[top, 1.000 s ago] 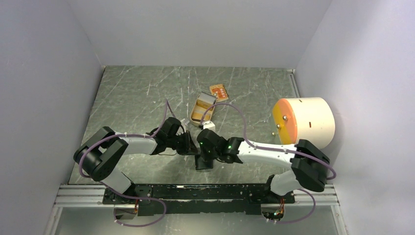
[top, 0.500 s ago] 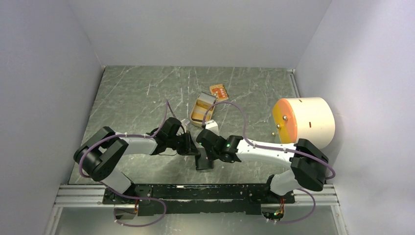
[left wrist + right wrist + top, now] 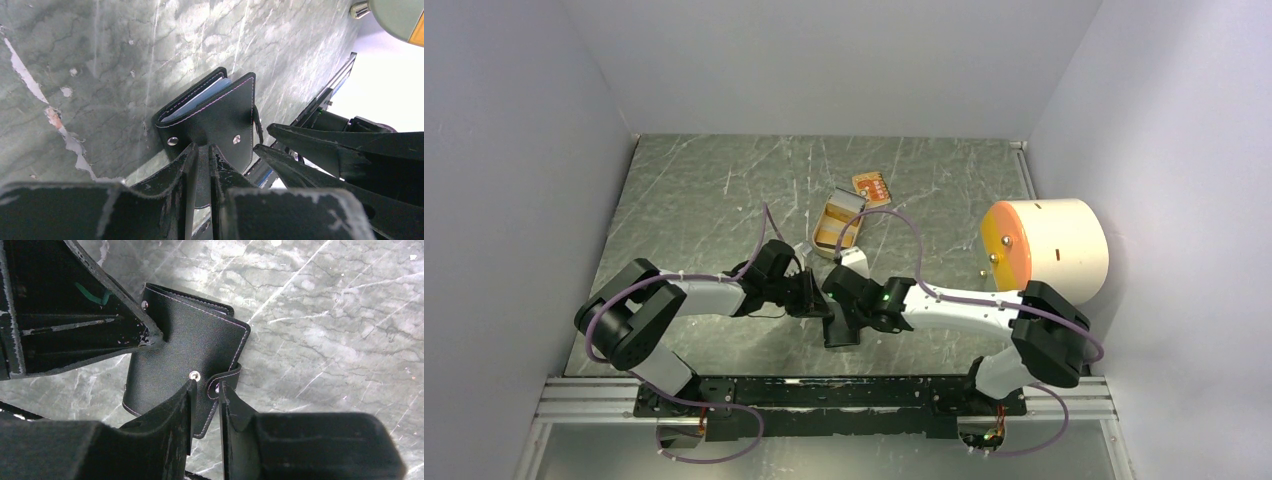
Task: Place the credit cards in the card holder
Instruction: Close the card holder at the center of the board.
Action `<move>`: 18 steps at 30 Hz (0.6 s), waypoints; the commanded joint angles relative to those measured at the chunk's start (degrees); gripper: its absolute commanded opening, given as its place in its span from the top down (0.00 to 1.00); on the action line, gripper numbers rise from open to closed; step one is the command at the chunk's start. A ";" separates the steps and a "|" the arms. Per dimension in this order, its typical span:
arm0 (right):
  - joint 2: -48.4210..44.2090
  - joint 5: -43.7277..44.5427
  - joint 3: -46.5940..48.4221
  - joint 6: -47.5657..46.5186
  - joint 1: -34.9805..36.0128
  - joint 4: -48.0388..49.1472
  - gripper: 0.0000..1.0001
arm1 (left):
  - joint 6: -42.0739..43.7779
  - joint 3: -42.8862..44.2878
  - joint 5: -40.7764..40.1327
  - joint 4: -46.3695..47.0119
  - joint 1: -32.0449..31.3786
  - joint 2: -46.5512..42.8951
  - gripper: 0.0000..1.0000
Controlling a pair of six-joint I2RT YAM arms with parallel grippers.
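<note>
Stitching (image 3: 200,308) runs pale round the black leather holder (image 3: 175,347), which has metal snaps (image 3: 193,374) and blue lining (image 3: 197,102). It sits at the near middle of the table (image 3: 684,200), left gripper (image 3: 202,150) nearly shut at its face, right gripper (image 3: 206,390) slightly open at its tab (image 3: 223,381).

The left hand (image 3: 817,301) and the right hand (image 3: 843,313) meet over the black card holder (image 3: 841,336) at the near centre of the tabletop (image 3: 684,190). Farther back lies a tan tin (image 3: 835,227), with an orange card (image 3: 871,187) just beyond it. A white cylinder (image 3: 1059,250) lies at the right edge.
</note>
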 commanded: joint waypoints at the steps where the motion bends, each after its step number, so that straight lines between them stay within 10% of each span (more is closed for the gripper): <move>1: 1.32 1.47 1.08 0.82 0.36 -0.92 0.73 | 0.07 -0.37 1.11 -0.22 -0.86 0.87 0.80; 18: 0.60 1.96 -0.15 0.73 0.56 0.03 1.00 | 0.08 -0.46 1.07 -0.08 -0.82 0.76 0.81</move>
